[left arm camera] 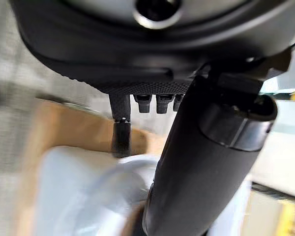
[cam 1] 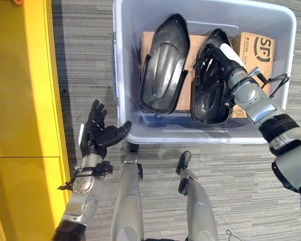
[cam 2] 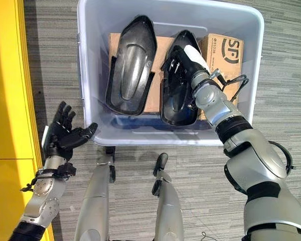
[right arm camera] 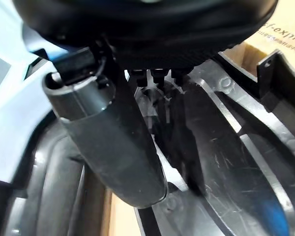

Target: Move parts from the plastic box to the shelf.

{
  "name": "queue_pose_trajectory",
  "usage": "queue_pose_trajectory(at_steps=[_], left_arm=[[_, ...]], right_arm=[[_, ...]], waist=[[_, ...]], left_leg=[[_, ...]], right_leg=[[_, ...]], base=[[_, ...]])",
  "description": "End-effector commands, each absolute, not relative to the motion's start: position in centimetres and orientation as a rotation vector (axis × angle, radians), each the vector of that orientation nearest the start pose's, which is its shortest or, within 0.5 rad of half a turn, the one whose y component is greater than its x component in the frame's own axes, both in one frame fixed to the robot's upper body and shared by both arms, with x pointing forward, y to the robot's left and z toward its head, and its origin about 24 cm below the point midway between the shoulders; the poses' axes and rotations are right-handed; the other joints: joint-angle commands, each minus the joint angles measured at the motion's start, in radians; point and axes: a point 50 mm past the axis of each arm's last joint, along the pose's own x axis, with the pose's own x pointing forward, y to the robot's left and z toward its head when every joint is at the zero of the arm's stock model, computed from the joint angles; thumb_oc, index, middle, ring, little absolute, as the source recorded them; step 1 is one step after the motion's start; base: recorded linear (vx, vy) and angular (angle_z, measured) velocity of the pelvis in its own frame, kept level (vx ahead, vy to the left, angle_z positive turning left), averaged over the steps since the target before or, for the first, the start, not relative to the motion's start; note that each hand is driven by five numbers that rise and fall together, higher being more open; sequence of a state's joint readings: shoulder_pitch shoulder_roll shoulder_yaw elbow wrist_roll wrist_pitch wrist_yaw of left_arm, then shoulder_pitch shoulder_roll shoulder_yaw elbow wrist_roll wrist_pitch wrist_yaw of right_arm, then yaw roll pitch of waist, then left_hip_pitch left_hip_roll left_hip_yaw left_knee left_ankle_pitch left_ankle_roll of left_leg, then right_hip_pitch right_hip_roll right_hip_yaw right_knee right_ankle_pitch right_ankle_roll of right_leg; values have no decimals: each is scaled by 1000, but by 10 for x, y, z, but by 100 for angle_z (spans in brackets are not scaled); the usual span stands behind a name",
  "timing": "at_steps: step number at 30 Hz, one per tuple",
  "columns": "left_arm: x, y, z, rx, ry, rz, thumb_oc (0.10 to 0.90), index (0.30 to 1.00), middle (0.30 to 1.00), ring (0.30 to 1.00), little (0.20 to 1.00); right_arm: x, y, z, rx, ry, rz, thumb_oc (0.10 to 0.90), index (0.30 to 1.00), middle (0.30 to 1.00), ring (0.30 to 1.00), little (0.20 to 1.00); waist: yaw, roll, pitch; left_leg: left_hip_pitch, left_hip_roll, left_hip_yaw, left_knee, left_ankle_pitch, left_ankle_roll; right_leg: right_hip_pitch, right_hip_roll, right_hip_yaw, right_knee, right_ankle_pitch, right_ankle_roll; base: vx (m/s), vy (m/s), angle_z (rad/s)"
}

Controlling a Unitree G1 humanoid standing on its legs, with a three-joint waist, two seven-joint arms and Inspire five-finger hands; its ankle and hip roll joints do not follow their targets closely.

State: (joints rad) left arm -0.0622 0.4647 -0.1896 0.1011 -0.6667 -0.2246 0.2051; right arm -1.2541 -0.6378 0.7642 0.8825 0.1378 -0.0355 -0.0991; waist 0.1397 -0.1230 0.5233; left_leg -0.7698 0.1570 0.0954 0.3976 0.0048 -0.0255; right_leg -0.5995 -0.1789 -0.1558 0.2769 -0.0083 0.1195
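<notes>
Right robot hand (cam 1: 213, 63) down in the plastic box (cam 1: 125, 75), fingers spread open at the right black part (cam 1: 210, 100), left robot hand (cam 1: 98, 133) spread open beside the box, second black part (cam 1: 163, 65) lying alongside

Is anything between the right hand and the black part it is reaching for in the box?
Nothing visible. The right hand is already inside the plastic box, its fingers against the right-hand black part. The other black part lies apart to the left.
</notes>
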Motion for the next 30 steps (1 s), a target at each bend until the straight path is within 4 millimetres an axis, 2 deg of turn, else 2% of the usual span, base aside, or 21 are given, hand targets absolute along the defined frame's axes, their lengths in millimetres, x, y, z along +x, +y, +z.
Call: queue_pose_trajectory(at_steps=[1,14,21,30], left_arm=[[253,193,63,-256,-112,12,900,1000,1000,1000,1000],[256,192,65,-260,-117,4,900,1000,1000,1000,1000],[257,194,65,-253,-118,7,900,1000,1000,1000,1000],[257,197,64,-251,-115,11,900,1000,1000,1000,1000]], right_arm=[[411,-193,295,-1010,-381,-92,900,1000,1000,1000,1000],[404,-162,312,-1050,-511,-6,900,1000,1000,1000,1000],[400,-157,321,-1069,-551,12,900,1000,1000,1000,1000],[393,-155,341,-1116,-607,3,900,1000,1000,1000,1000]], waist=[[-2,56,-3],[-8,48,-3],[-8,44,-3],[-6,36,-3]], left_leg=[[1,49,-114,25,-52,-50],[16,45,-118,17,-52,-50],[25,42,-118,19,-53,-51],[39,40,-116,21,-56,-53]], right_leg=[[42,31,10,112,-139,-16],[59,28,7,112,-143,-14],[68,26,8,115,-145,-13],[83,25,6,118,-150,-15]], base=[[0,0,0],[0,0,0],[0,0,0],[-2,2,1]])
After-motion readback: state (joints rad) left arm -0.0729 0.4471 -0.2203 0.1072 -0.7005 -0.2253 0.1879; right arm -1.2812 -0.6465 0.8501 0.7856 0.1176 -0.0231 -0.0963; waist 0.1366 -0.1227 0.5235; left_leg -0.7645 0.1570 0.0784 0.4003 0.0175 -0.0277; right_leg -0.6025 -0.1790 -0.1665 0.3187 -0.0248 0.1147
